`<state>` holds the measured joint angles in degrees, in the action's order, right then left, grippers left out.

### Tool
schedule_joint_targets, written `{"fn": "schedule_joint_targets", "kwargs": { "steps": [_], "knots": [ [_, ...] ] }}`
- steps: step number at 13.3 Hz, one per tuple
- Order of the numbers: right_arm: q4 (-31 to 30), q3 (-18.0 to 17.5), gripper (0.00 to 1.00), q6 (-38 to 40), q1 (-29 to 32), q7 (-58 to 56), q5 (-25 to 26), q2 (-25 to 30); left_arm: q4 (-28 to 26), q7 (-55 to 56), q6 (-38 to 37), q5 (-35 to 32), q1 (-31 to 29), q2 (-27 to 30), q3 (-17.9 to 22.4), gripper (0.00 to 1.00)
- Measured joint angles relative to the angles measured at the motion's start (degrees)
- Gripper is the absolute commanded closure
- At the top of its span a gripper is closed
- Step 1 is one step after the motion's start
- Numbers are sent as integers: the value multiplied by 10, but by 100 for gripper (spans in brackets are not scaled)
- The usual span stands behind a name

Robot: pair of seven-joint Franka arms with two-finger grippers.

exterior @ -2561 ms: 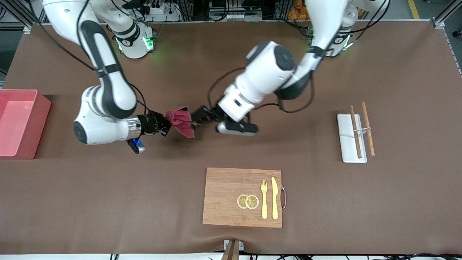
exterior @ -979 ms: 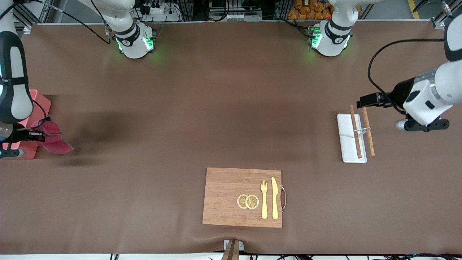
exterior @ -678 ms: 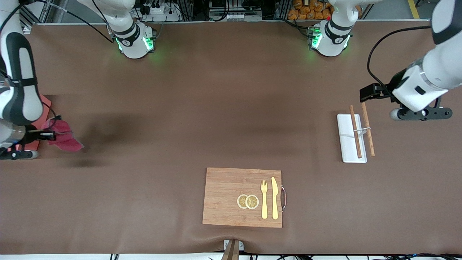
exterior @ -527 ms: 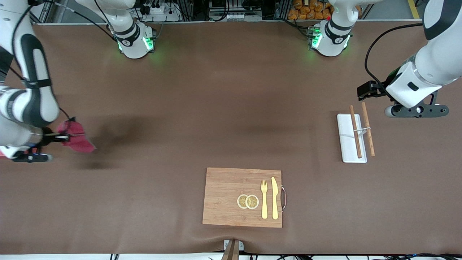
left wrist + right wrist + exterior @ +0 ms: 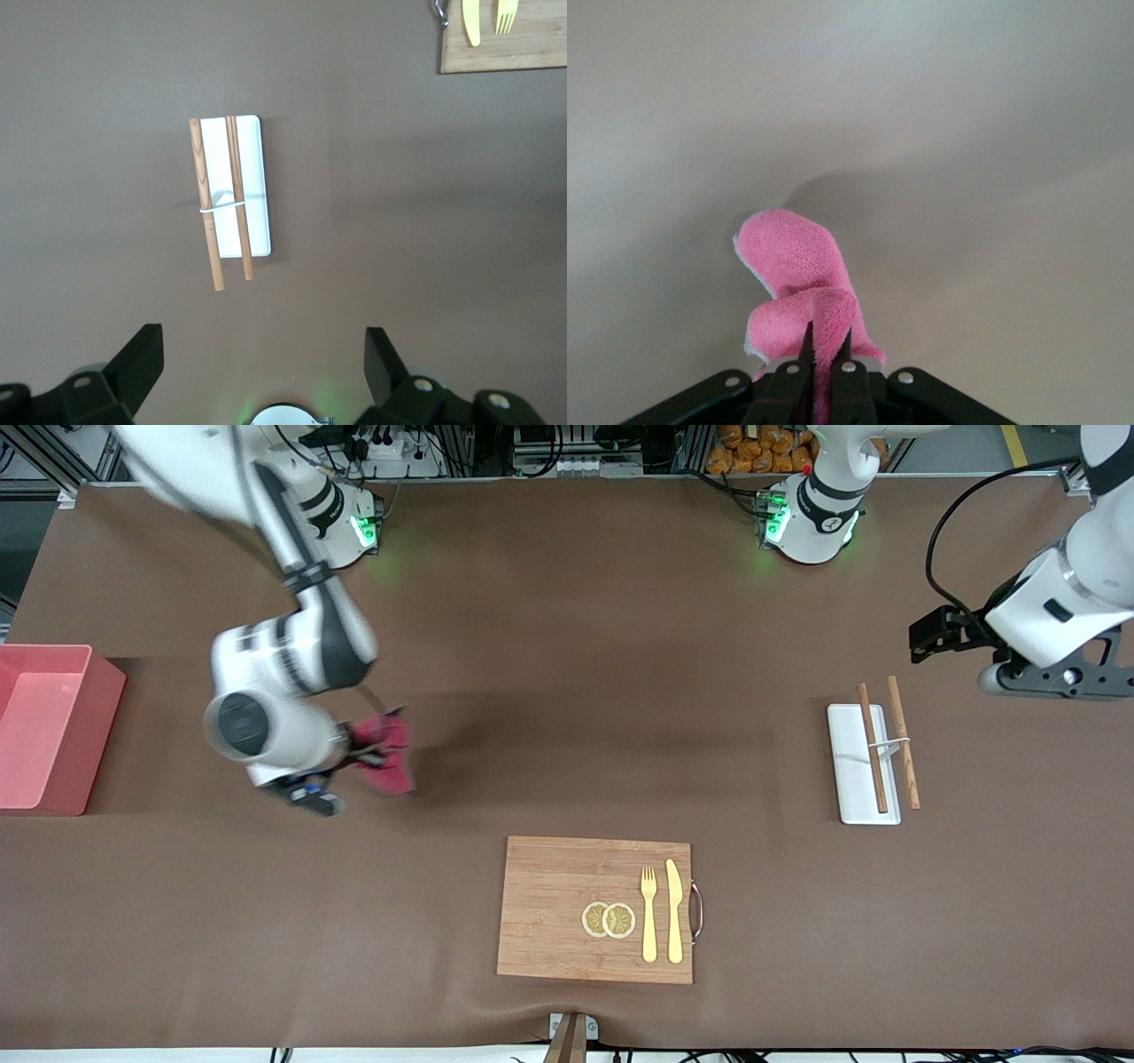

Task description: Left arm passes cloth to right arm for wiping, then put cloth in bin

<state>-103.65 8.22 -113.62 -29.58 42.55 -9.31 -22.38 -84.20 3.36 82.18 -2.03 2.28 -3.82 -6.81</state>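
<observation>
The magenta-red cloth (image 5: 390, 751) hangs from my right gripper (image 5: 361, 755), which is shut on it above the bare table, between the bin and the wooden board. In the right wrist view the cloth (image 5: 799, 270) is pinched between the closed fingers of the right gripper (image 5: 826, 347) and droops forward. The light pink bin (image 5: 96, 731) stands at the right arm's end of the table, apart from the cloth. My left gripper (image 5: 932, 638) is open and empty, up over the left arm's end of the table. Its fingers (image 5: 140, 359) are spread wide in the left wrist view.
A wooden board (image 5: 558, 908) with a yellow fork, a knife and lemon slices lies near the front camera. A flat white tray (image 5: 852, 784) with two wooden chopsticks (image 5: 873, 748) lies below the left gripper. The tray also shows in the left wrist view (image 5: 255, 177).
The right arm has swung from beside the bin toward the table's middle, carrying the cloth. The left arm has shifted slightly near its end of the table.
</observation>
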Motion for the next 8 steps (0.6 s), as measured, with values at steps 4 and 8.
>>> {"fn": "schedule_joint_targets", "kwargs": {
  "steps": [4,8],
  "knots": [
    [6,11,100,2,-23,35,-37,0,0,0,0,0,5,33,1,0],
    [10,37,100,28,2,-56,-36,11,0,0,6,1,10,46,3,0]
  ]
}}
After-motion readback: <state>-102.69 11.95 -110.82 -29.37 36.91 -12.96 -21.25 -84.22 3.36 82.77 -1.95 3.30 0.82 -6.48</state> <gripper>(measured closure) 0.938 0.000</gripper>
